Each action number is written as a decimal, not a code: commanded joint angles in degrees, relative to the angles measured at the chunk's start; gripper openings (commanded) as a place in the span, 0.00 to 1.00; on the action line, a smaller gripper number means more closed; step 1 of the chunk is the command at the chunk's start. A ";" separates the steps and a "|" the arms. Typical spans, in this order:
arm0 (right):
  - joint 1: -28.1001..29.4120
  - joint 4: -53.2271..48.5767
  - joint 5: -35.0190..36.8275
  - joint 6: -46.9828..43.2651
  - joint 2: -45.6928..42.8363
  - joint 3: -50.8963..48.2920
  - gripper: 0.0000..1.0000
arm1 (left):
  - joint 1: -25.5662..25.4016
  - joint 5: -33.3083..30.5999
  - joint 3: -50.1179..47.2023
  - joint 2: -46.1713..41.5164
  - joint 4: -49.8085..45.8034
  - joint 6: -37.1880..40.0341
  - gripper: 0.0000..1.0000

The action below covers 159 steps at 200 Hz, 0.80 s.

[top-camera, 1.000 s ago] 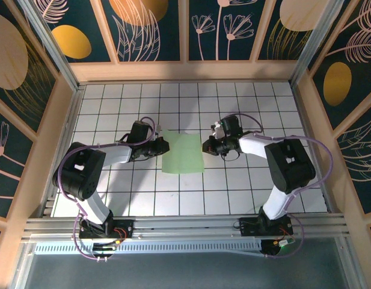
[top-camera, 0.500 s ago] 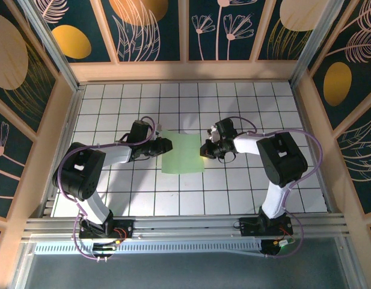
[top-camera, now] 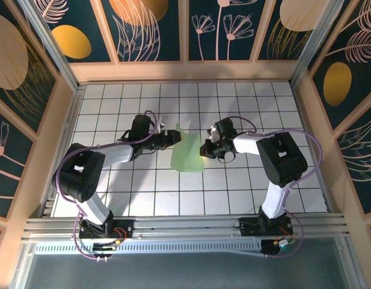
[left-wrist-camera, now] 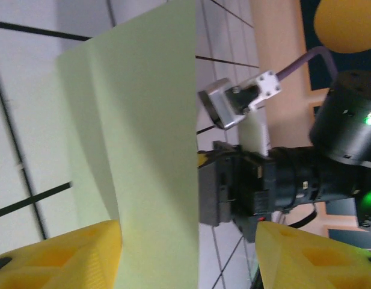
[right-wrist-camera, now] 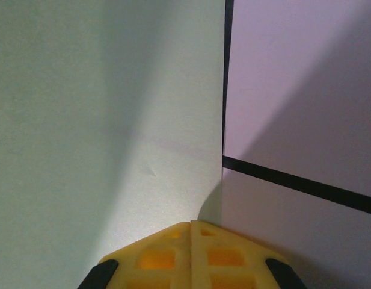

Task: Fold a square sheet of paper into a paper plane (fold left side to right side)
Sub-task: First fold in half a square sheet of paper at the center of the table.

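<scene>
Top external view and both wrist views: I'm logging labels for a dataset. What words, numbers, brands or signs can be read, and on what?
No text can be read in these views.
The square sheet of paper: plain pale green, unmarked.
The grid tiles: black lines, no figures.
The wall panels: flower and leaf drawings, no letters.

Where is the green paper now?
In the top view, the square sheet of paper lies mid-table between the left gripper and the right gripper, its left edge raised.
</scene>
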 commanded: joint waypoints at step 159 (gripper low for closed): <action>0.62 4.14 -0.10 2.16 -1.65 -2.32 0.00 | -3.96 -1.56 8.19 12.11 -0.08 0.31 0.23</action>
